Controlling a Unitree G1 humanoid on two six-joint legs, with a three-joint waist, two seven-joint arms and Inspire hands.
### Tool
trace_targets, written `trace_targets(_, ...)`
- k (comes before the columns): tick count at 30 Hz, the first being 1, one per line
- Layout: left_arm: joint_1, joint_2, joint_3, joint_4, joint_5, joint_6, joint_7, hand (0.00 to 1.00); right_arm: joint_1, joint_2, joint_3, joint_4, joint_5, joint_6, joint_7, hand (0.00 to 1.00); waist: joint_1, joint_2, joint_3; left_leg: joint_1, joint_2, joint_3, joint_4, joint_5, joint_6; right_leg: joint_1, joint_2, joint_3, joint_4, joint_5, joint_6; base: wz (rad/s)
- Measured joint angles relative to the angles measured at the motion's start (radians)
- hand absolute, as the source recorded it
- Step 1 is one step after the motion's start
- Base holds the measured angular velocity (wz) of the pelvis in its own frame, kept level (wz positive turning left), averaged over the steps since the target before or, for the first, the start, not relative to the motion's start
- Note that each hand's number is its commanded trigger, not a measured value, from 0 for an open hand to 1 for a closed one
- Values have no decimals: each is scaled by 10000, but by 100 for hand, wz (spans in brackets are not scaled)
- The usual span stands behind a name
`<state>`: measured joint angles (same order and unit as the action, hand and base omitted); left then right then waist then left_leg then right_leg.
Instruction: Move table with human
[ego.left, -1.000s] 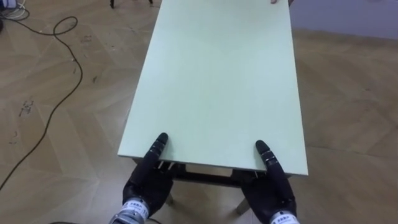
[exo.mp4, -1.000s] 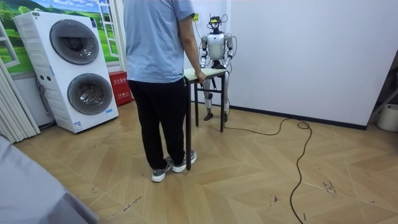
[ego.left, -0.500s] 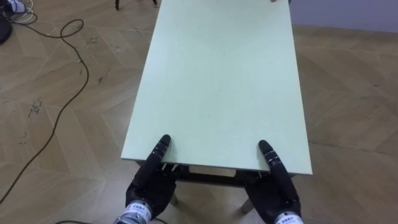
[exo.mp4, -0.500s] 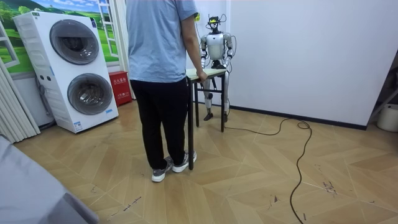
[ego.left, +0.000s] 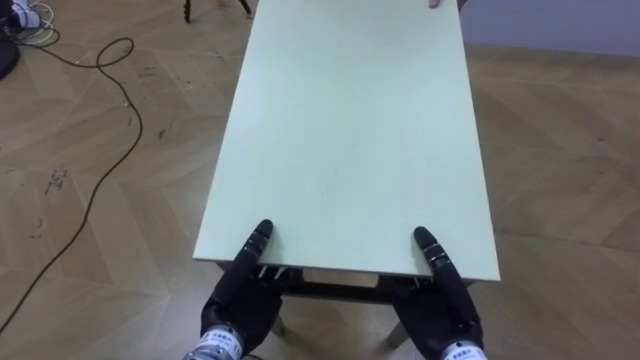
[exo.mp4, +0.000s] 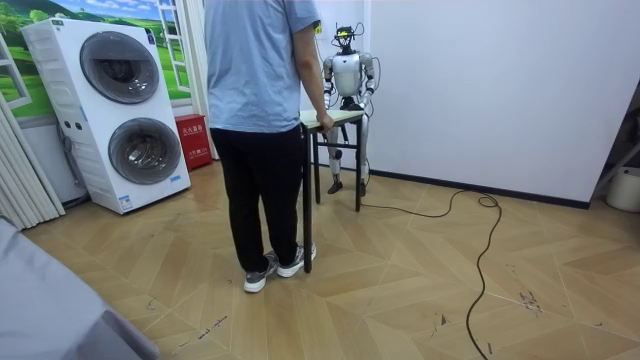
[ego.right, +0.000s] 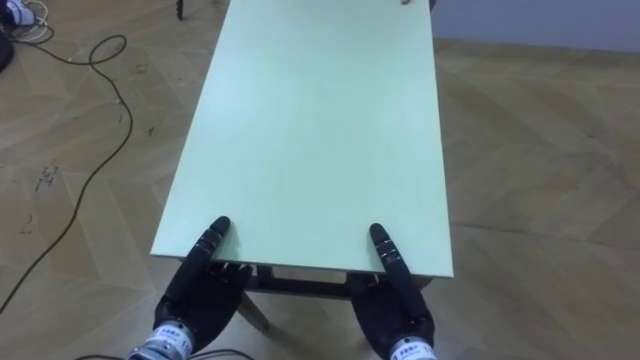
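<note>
A long table with a pale green top (ego.left: 350, 130) runs away from me, and its near short edge lies just before my hands. My left hand (ego.left: 240, 295) grips that edge at the left with its thumb on top and its fingers under the board. My right hand (ego.left: 440, 300) holds the same edge at the right in the same way. At the far end a person's hand (ego.left: 435, 3) rests on the top. In the room view the person (exo.mp4: 260, 100) stands with their back to the camera and holds the table (exo.mp4: 335, 117) opposite the robot.
A dark cable (ego.left: 110, 120) snakes over the wooden floor to my left. A white wall stands close behind the robot, with stacked washing machines (exo.mp4: 125, 110) at the room view's left. Open floor lies at the room view's right.
The person and their end of the table have shifted slightly to the room view's right. My view of the floor has shifted a little. My hands keep the same hold.
</note>
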<state>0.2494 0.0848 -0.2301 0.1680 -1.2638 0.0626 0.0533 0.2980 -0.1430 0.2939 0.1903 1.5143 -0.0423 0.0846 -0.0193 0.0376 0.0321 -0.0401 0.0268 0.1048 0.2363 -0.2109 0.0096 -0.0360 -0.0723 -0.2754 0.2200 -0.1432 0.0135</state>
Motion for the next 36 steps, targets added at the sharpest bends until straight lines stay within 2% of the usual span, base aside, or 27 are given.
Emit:
trace_targets(3,-4,-54,-5,-11,-5,-47,2,100,-2,13,20,-12,-1,-31,-19,100,-4,-58,-14,-71,30,40,200,-1,-1,-1,5,-16,19,-10,-1,0)
trace_targets(6,-60,-54,-25,-11,104,-126,2,100,-4,119,103,5,6,-250,-62,100,66,-163,-22,-583,181,-85,1263,-71,-106,-88,79,0,221,-61,-82,2)
trace_targets(8,-129,-57,-110,27,107,-194,5,100,-15,128,86,36,52,-298,-61,100,277,-167,-20,-936,330,-142,1959,-91,-140,-232,200,26,396,-74,-171,-14)
trace_targets(9,-146,-29,-111,46,102,-185,5,100,-32,130,84,74,70,-298,-62,100,471,-165,-24,-1076,398,-306,2190,-113,-180,-252,310,15,357,-72,-325,-30)
trace_targets(11,-189,-36,-96,48,89,-182,-1,100,-97,94,60,71,61,-296,-59,100,699,-101,-57,-1035,563,-415,1648,-71,-630,-525,505,-92,293,-31,-619,-17)
trace_targets(12,-199,-52,-94,48,90,-175,-6,100,-106,64,37,61,57,-290,-35,100,678,-100,-57,-994,576,-410,1478,-17,-726,-576,462,-248,258,-7,-686,-10)
trace_targets(14,-52,-205,-60,72,57,-162,-56,100,-174,-127,13,54,2,-147,-46,100,822,76,-67,-906,951,72,2803,-599,-787,-633,454,-951,148,55,-890,-44)
trace_targets(15,168,-260,-30,71,-121,-160,-163,100,-241,-158,5,46,-164,-14,-135,100,745,315,-128,-796,1191,142,3910,-888,-880,-466,614,-1291,48,115,-982,-21)
trace_targets(16,238,-262,-58,72,-338,-146,-217,100,-265,-182,-21,3,-287,-3,-160,100,478,484,-150,-616,1265,16,4209,-985,-817,-456,675,-1763,131,128,-1009,16)
trace_targets(17,235,-257,-58,72,-352,-144,-223,100,-304,-181,-33,4,-327,1,-164,100,363,534,-134,-448,1290,-8,4020,-1095,-828,-523,669,-1954,242,127,-1011,62)
trace_targets(18,162,-245,-57,71,-303,-147,-219,100,-375,-172,-61,4,-358,20,-178,100,41,544,-122,-90,1314,-4,3069,-1357,-827,-698,618,-2187,452,124,-1016,70)
trace_targets(19,28,-246,-63,69,-301,-151,-190,100,-449,-123,-197,-3,-375,110,-200,100,-178,535,-106,109,1248,65,2116,-1444,-747,-844,526,-2255,603,122,-1010,75)
trace_targets(20,-74,-244,-108,69,-295,-155,-144,100,-455,-111,-295,-19,-386,142,-204,100,-307,510,-94,165,1183,60,1767,-1447,-735,-923,458,-2237,662,120,-991,74)
trace_targets(21,-346,-249,-188,70,-258,-158,-42,100,-455,-27,-534,-98,-387,190,-212,100,-356,486,-84,209,992,55,1253,-1423,-651,-1216,313,-2044,859,172,-895,47)
trace_targets(22,-575,-225,-250,73,-250,-179,95,100,-484,50,-665,-112,-387,193,-216,100,-283,371,-48,248,833,52,888,-1262,-363,-1421,144,-1861,1007,226,-809,27)
trace_targets(26,-706,-207,-321,115,-412,-354,356,100,-623,222,-534,21,-469,150,-295,100,-139,316,-7,329,323,64,518,-913,-51,-1638,-245,-1417,1082,469,-591,-9)
trace_targets(31,-803,-289,-311,301,-357,-390,527,100,-604,315,-445,43,-372,95,-465,100,-205,249,35,329,-25,-52,476,-765,204,-1620,-630,-1384,1285,588,-417,8)
trace_targets(32,-811,-288,-313,314,-361,-383,554,100,-613,322,-443,42,-369,96,-523,100,-298,200,56,355,-108,-97,434,-734,259,-1618,-686,-1303,1419,567,-352,14)
trace_targets(35,-814,-315,-291,314,-305,-374,674,100,-622,354,-405,42,-337,75,-693,100,-251,69,57,498,-238,-69,311,-678,357,-1590,-675,-825,1421,613,-221,-2)
trace_targets(36,-812,-314,-282,325,-305,-374,681,100,-621,360,-405,42,-333,64,-713,100,-251,55,62,510,-244,-68,310,-677,359,-1576,-675,-806,1416,619,-211,0)
